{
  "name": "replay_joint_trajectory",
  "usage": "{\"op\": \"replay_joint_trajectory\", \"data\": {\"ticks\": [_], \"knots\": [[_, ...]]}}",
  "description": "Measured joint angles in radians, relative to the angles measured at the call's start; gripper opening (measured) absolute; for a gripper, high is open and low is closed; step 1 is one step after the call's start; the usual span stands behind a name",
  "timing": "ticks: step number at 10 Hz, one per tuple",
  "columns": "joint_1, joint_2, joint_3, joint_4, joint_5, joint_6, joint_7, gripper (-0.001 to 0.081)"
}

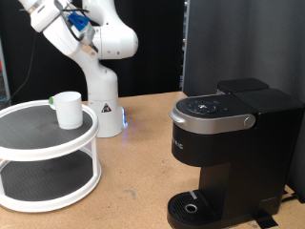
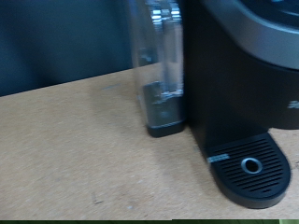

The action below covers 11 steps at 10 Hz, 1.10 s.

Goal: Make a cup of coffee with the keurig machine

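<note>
Wood tabletop (image 1: 143,172) w/ keurig machine (image 1: 229,143), cup (image 1: 68,109) on rack (image 1: 48,162); end effector state unclear.

Keurig machine (image 1: 233,143): black body, silver-grey band around the lid, dark button panel. Drip base (image 2: 248,168) black, ribbed grille, silver ring at centre. Water tank (image 2: 159,61) clear, smoky tint, black foot. Cup (image 1: 68,109): plain white, touch of green on the handle. Two-tier stand (image 1: 48,157): white frame, dark grey shelves. Counter (image 1: 143,181): tan, speckled. Robot arm (image 1: 100,48): white, blue patch near the top. Backdrop black.
</note>
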Motion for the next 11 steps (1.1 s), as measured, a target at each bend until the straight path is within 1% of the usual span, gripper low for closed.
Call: {"op": "replay_joint_trajectory", "data": {"ticks": [2, 3, 4, 5, 7, 8, 9, 10, 11], "knots": [[-0.016, -0.035, -0.037, 0.012, -0.075, -0.092, -0.054, 0.0004], [-0.017, -0.050, -0.040, 0.014, -0.095, -0.109, -0.068, 0.0004], [-0.017, -0.049, -0.040, 0.011, -0.088, -0.103, -0.059, 0.0004], [-0.022, -0.051, -0.040, -0.002, -0.051, -0.062, -0.034, 0.0004], [-0.051, -0.063, -0.049, -0.038, 0.018, 0.016, -0.006, 0.0004], [-0.069, -0.070, -0.060, -0.050, 0.027, 0.024, -0.005, 0.0004], [-0.086, -0.075, -0.079, -0.050, 0.003, -0.012, -0.007, 0.0004], [-0.099, -0.078, -0.105, -0.041, -0.026, -0.070, -0.024, 0.0004], [-0.103, -0.081, -0.128, -0.031, -0.039, -0.106, -0.035, 0.0004]]}}
